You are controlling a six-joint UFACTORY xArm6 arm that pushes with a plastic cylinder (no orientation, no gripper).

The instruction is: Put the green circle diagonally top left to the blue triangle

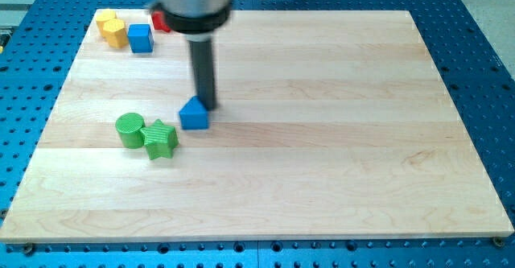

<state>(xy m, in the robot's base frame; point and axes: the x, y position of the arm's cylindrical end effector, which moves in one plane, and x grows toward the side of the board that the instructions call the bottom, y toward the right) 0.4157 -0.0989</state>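
The green circle (129, 129) lies on the wooden board at the view's left, touching a green star (161, 139) on its right. The blue triangle (194, 113) sits just right of the star, slightly higher in the view. My tip (208, 105) stands right at the triangle's upper right edge, touching it or nearly so. The dark rod rises from there to the arm's head at the view's top.
A blue cube (141, 38) and yellow blocks (112, 28) sit at the board's top left corner. A red block (162, 20) shows partly behind the arm's head. The wooden board (322, 139) lies on a blue perforated table (483, 43).
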